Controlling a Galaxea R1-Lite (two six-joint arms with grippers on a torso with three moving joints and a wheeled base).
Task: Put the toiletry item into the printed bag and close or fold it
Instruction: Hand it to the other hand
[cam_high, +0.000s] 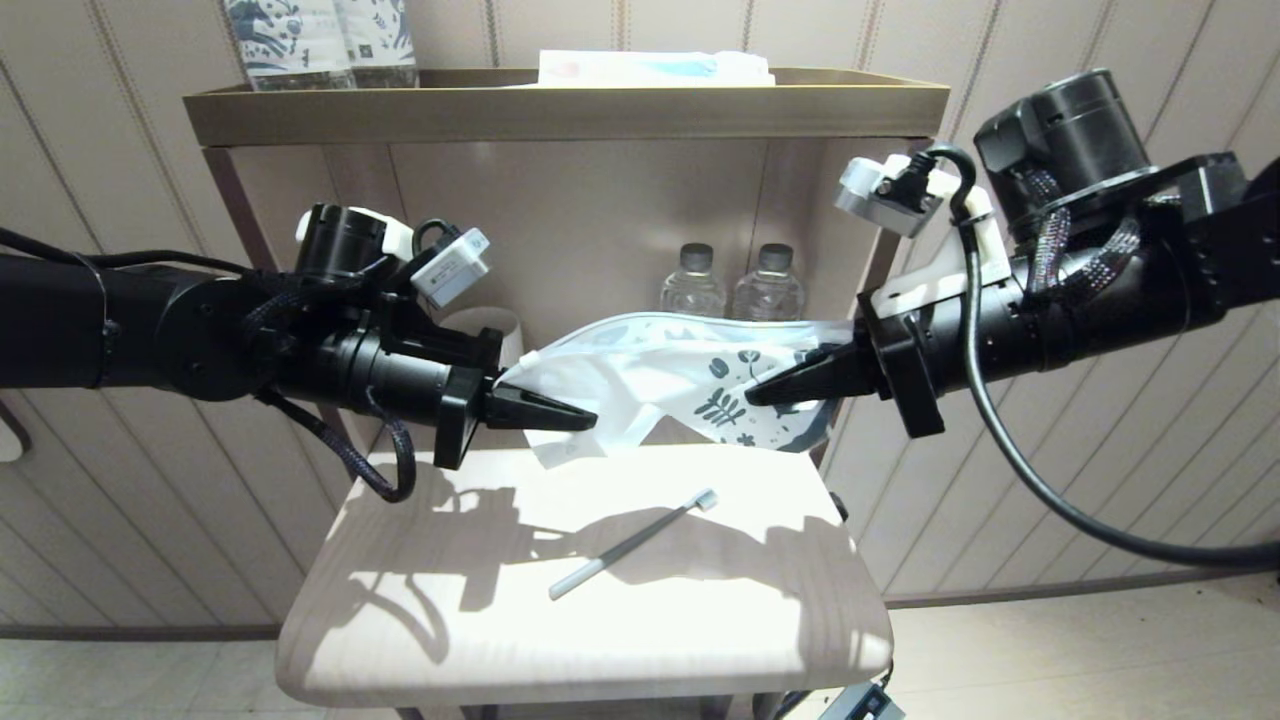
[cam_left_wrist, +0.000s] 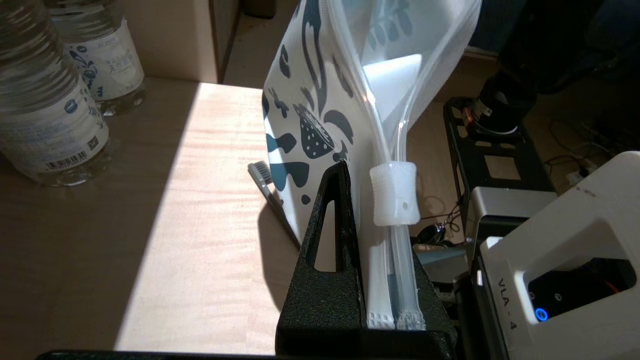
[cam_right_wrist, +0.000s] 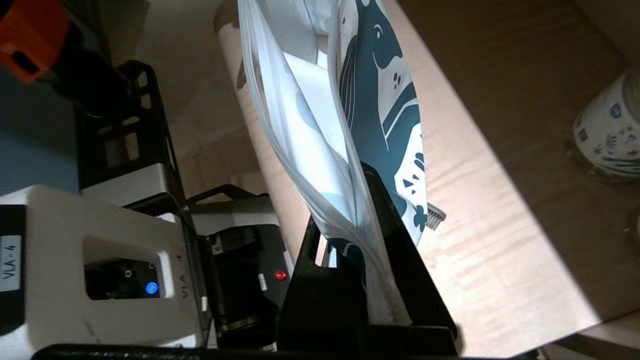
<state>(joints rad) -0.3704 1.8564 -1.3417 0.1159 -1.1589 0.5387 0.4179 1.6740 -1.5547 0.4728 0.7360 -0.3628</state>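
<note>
White plastic with dark blue leaves hangs in mid-air here: the bag (cam_high: 670, 385) is stretched between both arms above the desk (cam_high: 760, 620), clear of its surface. The left gripper (cam_high: 575, 415) has its fingers pressed together on the zip-strip end, where the white slider (cam_left_wrist: 395, 194) sits just ahead of the fingers, and the right gripper (cam_high: 765, 393) pinches the printed end the same way. The brush (cam_high: 632, 545) is not in yet; it lies flat on the desk below, slanted, bristle head toward the back and right, partly under the bag's printed end. The mouth looks parted, the two film layers bowing apart in both wrist views. The likely job now is to get that opening ready for the brush, and doing it well probably means keeping the pull gentle so the film bows rather than snaps flat, holding the mouth on the brush's side, and freeing only one gripper while the other steadies the bag. Both arms reach inward from the sides, roughly level, fingers pointing toward each other, the right slightly higher than the left. Two water bottles (cam_high: 730, 283) stand behind, well apart from the action.
</note>
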